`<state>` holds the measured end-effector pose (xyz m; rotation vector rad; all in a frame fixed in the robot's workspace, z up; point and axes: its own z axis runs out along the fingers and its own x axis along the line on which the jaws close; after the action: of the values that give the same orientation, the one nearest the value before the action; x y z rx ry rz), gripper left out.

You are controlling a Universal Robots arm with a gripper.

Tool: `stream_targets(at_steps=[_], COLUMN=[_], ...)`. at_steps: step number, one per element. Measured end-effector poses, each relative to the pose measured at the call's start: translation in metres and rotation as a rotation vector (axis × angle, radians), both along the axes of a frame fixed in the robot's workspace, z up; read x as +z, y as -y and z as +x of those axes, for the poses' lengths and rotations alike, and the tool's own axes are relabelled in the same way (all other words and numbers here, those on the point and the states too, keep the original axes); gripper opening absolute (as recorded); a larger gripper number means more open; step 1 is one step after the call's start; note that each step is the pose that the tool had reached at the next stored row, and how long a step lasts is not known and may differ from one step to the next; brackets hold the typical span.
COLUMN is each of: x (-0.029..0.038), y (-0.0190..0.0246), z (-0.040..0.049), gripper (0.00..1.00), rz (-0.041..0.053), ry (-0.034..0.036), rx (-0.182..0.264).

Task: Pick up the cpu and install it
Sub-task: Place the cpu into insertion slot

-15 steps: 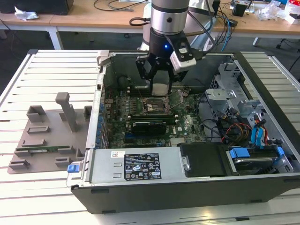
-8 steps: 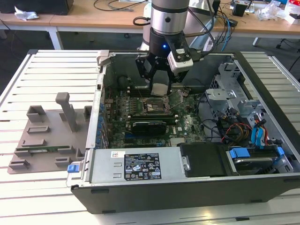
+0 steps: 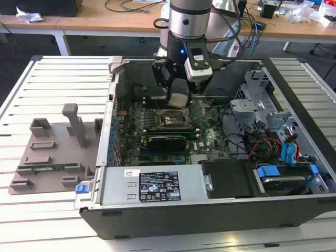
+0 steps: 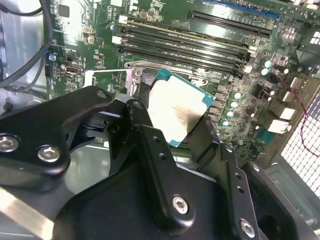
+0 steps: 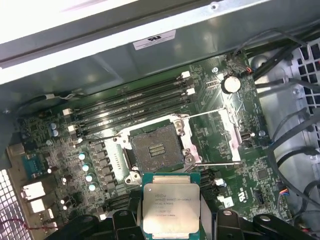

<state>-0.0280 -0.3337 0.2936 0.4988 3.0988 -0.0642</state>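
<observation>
Right, my gripper (image 3: 178, 98) clasps the cpu (image 5: 171, 205) near the open socket (image 5: 156, 147). It seems offset; I'd square its edges, holding it level.

Electronics lab: open PC case (image 3: 210, 215) on slatted bench (image 3: 68, 79), cable-strewn desks (image 3: 105, 18) behind.

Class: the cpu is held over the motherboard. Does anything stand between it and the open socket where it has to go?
Nothing visible does. The end effector grips the cpu above the board, apart from the socket. The socket's metal frame is swung open to one side, leaving the contact area bare.
</observation>
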Motion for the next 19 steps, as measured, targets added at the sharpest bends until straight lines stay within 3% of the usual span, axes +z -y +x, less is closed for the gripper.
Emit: stream_targets(at_steps=[4,8,19], x=[0.0000,-0.0002,-0.0003], y=[0.0000,0.0000,0.0000], z=[0.0000,0.0000,0.0000], gripper=[0.55,0.55,0.55], rz=[-0.0001,-0.0008,-0.0019], ry=[0.0000,0.0000,0.0000], rx=[-0.039,-0.116,-0.235])
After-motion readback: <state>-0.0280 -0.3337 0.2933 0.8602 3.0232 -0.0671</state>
